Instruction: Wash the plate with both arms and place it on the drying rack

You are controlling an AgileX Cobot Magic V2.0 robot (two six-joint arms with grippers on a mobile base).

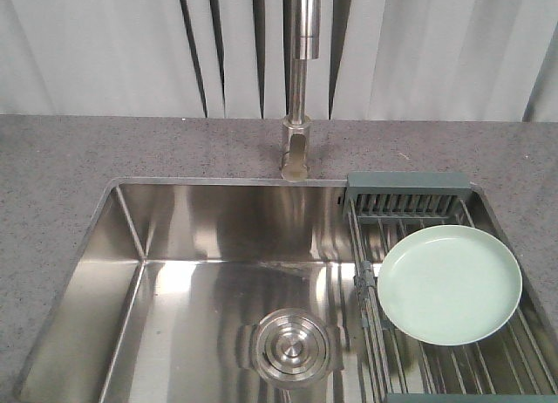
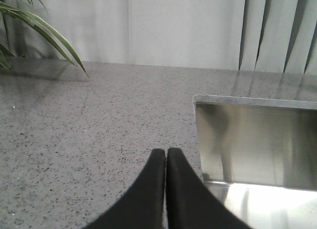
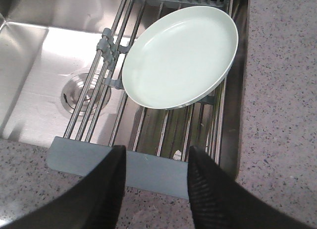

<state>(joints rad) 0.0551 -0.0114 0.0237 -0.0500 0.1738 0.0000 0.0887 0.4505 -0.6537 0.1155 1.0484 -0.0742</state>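
The plate is seen lying on the rack at the sink's right end. The rack's near end is cut off. The left gripper is pressed closed, empty; the right gripper is spread apart, empty.

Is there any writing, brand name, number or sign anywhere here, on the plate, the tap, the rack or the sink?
None can be read in any view.
The plate is plain, with no pattern or mark.
The tap, the drying rack and the sink show no lettering.
The counter has only speckles.
The black fingers of the right gripper bear no label.
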